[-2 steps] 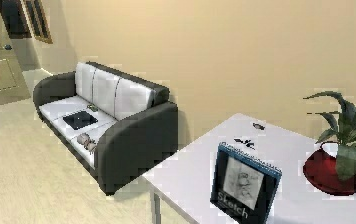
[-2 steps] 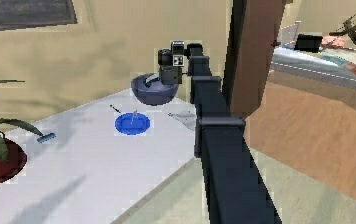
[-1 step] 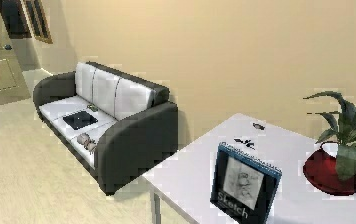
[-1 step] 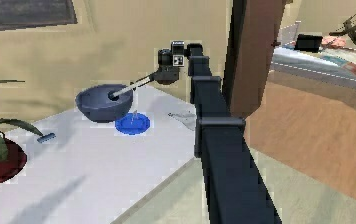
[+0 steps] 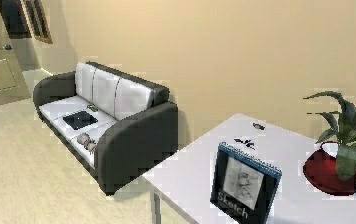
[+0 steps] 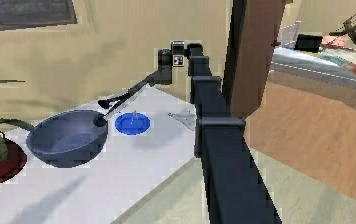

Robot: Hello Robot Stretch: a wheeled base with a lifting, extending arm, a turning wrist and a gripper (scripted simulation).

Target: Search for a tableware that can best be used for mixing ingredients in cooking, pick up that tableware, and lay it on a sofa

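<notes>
A large blue-grey bowl [image 6: 68, 138] stands on the white table [image 6: 136, 165] in the arm side view. The dark arm rises from the bottom edge, and the gripper [image 6: 109, 101] reaches left with its thin fingers [image 6: 126, 93] ending just above the bowl's far rim. I cannot tell whether it holds anything. A dark grey sofa [image 5: 136, 135] with white cushions stands against the wall on the forward view's left, with a few small things lying on its seat.
A small blue plate [image 6: 133, 123] and a thin metal utensil [image 6: 183, 118] lie beside the bowl. On the table [image 5: 201, 170] stand a plant in a red pot [image 5: 336, 155] and a sketchbook. A brown door frame [image 6: 254, 50] opens onto a room with a bed [image 6: 321, 62].
</notes>
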